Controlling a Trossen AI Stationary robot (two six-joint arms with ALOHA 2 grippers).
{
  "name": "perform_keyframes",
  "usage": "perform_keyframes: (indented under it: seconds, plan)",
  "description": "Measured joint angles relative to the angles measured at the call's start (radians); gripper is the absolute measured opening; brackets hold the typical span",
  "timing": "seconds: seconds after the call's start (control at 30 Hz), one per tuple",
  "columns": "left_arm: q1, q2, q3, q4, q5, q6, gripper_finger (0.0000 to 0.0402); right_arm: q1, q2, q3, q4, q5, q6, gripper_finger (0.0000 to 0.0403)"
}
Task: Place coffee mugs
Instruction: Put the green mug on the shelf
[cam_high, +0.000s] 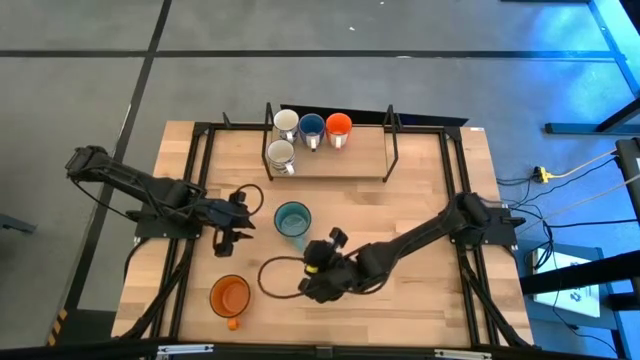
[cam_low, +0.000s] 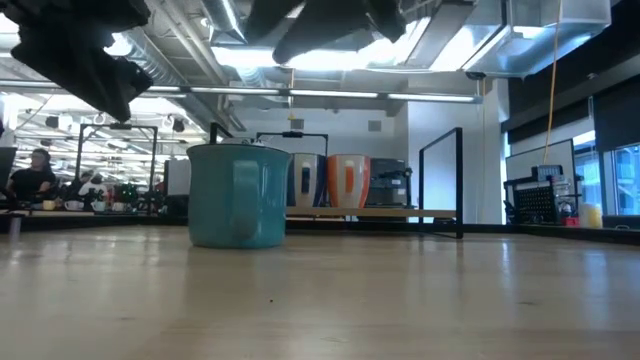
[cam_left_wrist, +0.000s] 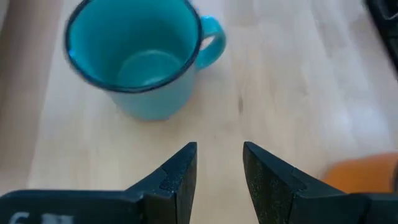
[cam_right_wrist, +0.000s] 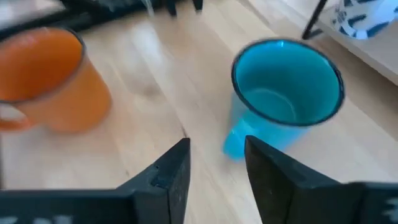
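Teal mug (cam_high: 292, 221): upright mid-counter, looks rigid, light, glossy; rim or handle offers grip.
Left hand (cam_high: 232, 243): just left, slightly spread, empty.
Right hand (cam_high: 318, 268): nearby, slightly spread, empty.

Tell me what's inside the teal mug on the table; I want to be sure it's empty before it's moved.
The teal enamel mug holds nothing: both wrist views show its bare teal bottom and inner wall. No part of the inside is covered.

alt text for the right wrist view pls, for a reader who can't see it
A teal mug stands upright and empty on the wooden table, its handle facing the right gripper, whose dark fingers are apart and hold nothing. An orange mug stands beside it.
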Motion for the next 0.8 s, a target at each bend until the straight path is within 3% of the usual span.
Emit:
perform_keyframes:
  seconds: [0.23, 0.5, 0.67, 0.8]
  plan:
    - [0.001, -0.026, 0.0, -0.045, -0.011, 0.001, 0.0125, -0.017, 0.078, 0.056, 0.07, -0.015, 0.112, 0.0125]
    - [0.001, -0.024, 0.001, -0.061, 0.0, 0.046, 0.0125, -0.022, 0.138, 0.054, 0.044, -0.053, 0.238, 0.0215]
    - [0.001, -0.024, 0.001, -0.063, 0.0, 0.048, 0.0125, -0.02, 0.187, 0.054, 0.05, 0.1, 0.314, 0.0263]
    - [0.001, -0.024, 0.001, -0.063, 0.0, 0.052, 0.0125, -0.016, 0.224, 0.054, 0.047, 0.259, 0.388, 0.027]
